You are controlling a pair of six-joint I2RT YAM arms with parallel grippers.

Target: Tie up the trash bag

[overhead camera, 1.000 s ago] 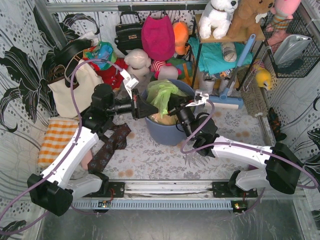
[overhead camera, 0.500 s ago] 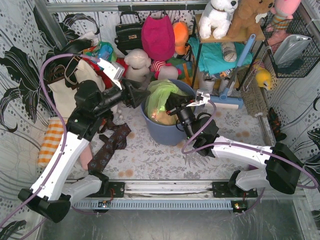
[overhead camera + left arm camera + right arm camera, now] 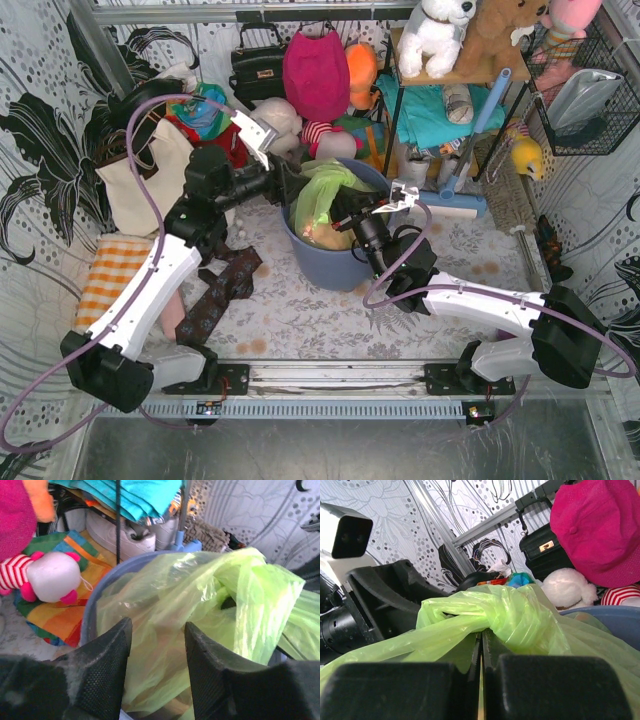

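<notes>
The left end effector [image 3: 283, 186] has let go of the trash bag [image 3: 322, 188], swung away and come back to the left rim of the blue-grey bin [image 3: 335, 268]. Its jaws are now spread and empty, facing the bunched green film. The bag sits in the bin. The right end effector [image 3: 342, 214] stays clamped on a twisted fold above the bin. This is probably a regrasp, and the knot looks unfinished.

A thin, translucent lime-green plastic trash bag [image 3: 322, 188] bunches above the rim of a round blue-grey plastic bin [image 3: 338, 268]. The left gripper [image 3: 287, 189] is at the bag's left edge, the right gripper [image 3: 337, 214] against its right side.
</notes>
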